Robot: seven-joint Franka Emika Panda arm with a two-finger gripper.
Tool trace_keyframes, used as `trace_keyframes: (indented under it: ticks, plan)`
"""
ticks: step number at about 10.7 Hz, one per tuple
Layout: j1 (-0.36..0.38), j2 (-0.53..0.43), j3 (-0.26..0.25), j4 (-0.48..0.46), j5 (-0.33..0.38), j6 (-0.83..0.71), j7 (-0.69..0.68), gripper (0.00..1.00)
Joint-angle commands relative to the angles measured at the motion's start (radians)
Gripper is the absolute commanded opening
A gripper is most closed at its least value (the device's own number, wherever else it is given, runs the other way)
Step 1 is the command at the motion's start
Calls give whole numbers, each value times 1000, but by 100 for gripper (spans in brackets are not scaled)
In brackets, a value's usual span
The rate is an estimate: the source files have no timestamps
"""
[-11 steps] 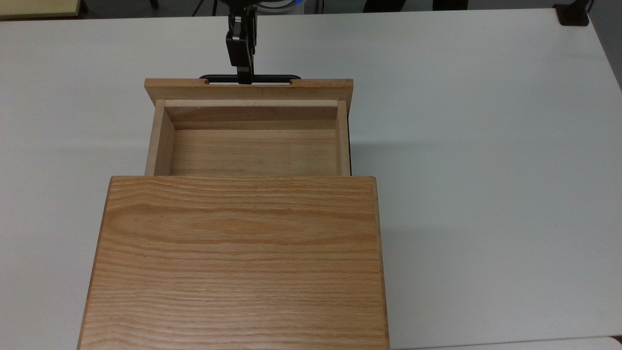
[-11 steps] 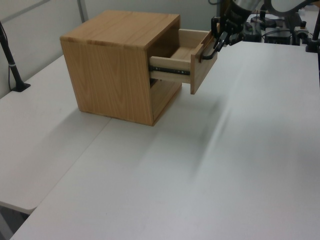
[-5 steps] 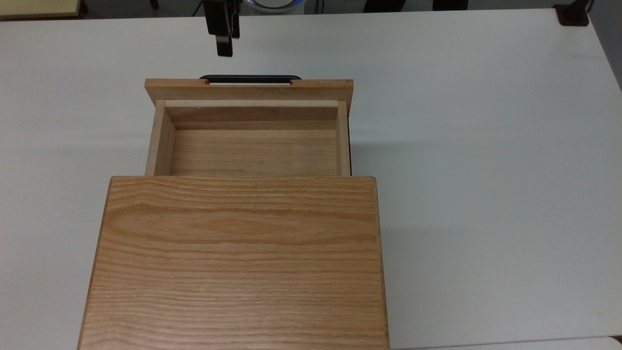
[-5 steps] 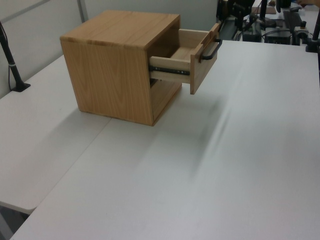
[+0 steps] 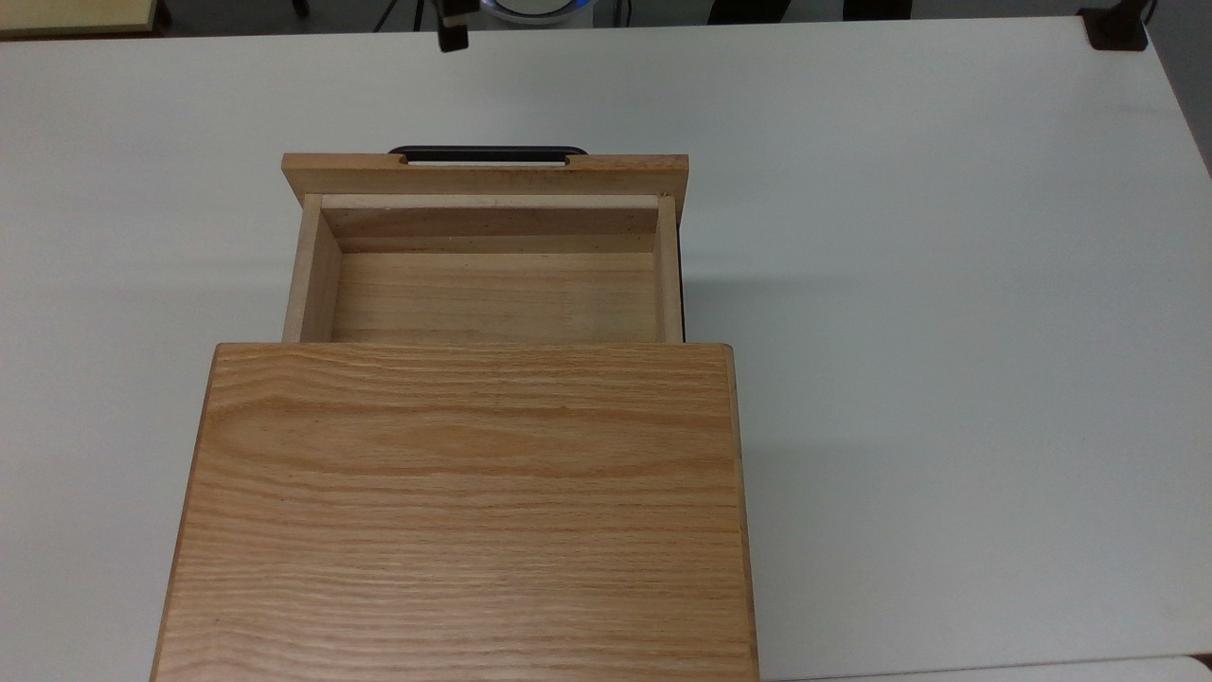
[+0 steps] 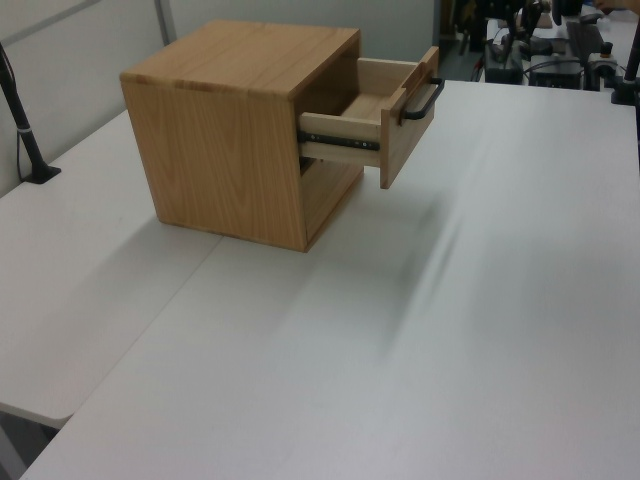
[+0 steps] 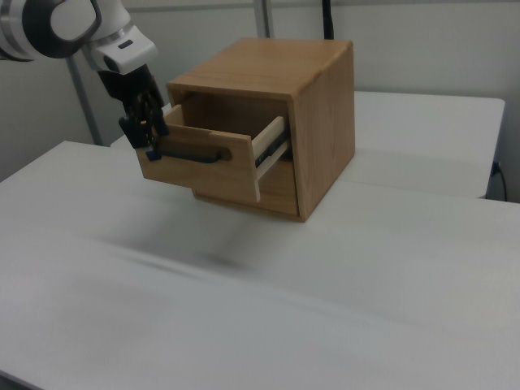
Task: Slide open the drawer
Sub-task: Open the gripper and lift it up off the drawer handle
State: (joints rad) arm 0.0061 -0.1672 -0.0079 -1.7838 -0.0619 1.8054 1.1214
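The drawer [image 5: 485,175] is standing well out of the cabinet [image 5: 464,511], sticking out toward the top view's top. Its bare wooden floor is lying open to the light and there is nothing inside it. The cabinet is sitting on a white table [image 5: 947,284]. In the left view a metal runner [image 6: 340,141] is showing along the drawer's side, bridging the gap between the box and the cabinet wall.

The gripper [image 5: 454,38] is hanging near the table's far edge in the top view, apart from the black bar handle [image 5: 488,151] and carrying nothing. In the right view it is showing just off the front panel's left end, at about handle height. Whether it is open or closed I cannot tell.

To my eye the job is looking about done, since most of the drawer's depth is already exposed.

As for handling, the drawer is looking like a stiff, light wooden box riding on runners. It should be gliding straight along one line and resisting any sideways push or twist. The wood is unlikely to be slippery or delicate. The cabinet is not looking fastened down, so a hard tug might be dragging the whole unit across the table.

The sensible place to be taking hold is the middle of the bar, where a gap behind it is leaving room. Pulling at one end would risk racking the drawer on its runners.
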Motion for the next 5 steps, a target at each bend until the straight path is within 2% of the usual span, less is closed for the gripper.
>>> trace_keyframes:
  ticks: [1,3,4,5]
  plan:
    - [14,0,-6,24,-10,-150,-488,82]
    - [9,5,-6,24,-10,-202,-769,84]
    - [9,8,-6,24,-33,-211,-857,95]
    - [12,12,-4,26,-76,-213,-923,99]
